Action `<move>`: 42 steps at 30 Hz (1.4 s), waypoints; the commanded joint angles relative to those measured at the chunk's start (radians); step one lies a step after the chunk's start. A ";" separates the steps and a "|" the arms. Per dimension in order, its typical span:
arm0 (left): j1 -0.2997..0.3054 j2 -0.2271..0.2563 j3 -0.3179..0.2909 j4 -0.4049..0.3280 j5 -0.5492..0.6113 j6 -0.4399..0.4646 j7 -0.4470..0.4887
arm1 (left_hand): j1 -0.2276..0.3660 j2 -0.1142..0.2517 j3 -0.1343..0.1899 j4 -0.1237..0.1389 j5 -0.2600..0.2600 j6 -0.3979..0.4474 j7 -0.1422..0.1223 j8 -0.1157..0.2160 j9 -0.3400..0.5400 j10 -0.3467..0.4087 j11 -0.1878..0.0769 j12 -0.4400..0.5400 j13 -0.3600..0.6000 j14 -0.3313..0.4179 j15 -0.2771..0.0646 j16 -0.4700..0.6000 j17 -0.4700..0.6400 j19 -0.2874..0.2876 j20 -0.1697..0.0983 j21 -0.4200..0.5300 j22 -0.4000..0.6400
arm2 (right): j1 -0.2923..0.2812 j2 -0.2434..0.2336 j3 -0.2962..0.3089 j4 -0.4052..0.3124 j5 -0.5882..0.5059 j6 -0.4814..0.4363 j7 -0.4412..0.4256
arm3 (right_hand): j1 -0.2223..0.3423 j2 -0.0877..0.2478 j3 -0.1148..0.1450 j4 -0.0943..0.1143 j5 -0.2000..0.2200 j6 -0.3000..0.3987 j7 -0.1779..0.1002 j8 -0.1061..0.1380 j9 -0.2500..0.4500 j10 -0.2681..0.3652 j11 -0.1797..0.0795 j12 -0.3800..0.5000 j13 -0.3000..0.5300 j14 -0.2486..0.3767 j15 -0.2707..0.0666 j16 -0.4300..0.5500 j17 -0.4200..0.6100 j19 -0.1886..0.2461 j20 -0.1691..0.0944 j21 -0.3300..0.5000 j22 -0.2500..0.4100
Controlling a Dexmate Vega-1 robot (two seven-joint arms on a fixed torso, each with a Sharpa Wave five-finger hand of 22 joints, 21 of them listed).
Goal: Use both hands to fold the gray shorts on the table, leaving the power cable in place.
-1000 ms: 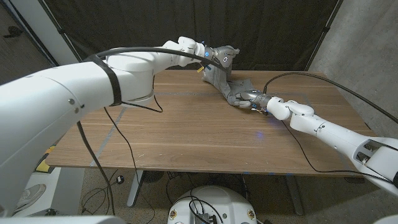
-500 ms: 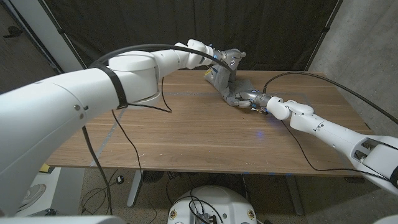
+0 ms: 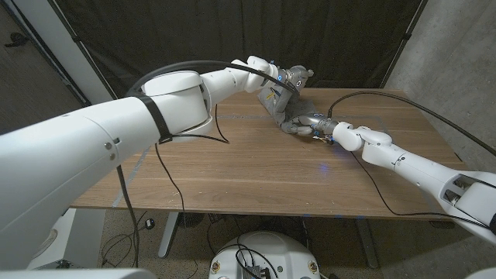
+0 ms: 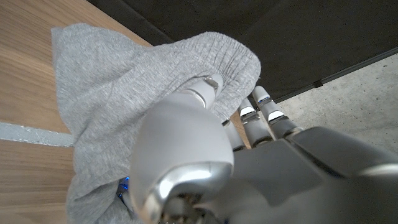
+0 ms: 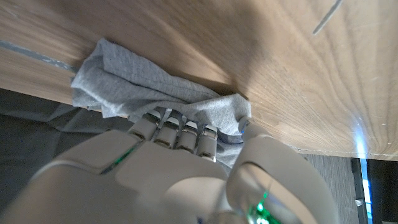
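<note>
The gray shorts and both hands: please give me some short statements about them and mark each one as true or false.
1. The left hand grips the gray shorts at their far end. True; in the left wrist view the fabric drapes over its fingers.
2. The right hand is open and away from the shorts. False; it holds the near end, with cloth bunched at its fingers.
3. The shorts lie at the near edge of the table. False; they are at the far side, close to the dark curtain.
4. A black power cable lies on the table on the robot's right. True.
5. The shorts are spread out flat. False; they are bunched between the two hands.
</note>
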 commanded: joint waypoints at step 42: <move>0.230 -0.123 -0.259 -0.003 0.120 0.052 -0.143 | -0.456 -0.117 -0.171 0.118 -0.083 -0.600 -0.106 -0.252 -0.037 -0.429 0.012 -0.097 0.016 -0.136 -0.139 -0.022 -0.004 -0.050 0.015 0.092 -0.023 | -0.007 -0.010 0.013 -0.032 -0.001 -0.010 0.038 | 0.003 -0.022 0.033 -0.051 0.011 0.005 0.029 -0.006 0.005 -0.008 0.048 -0.011 0.006 0.001 -0.017 -0.010 0.005 0.005 0.016 0.000 0.004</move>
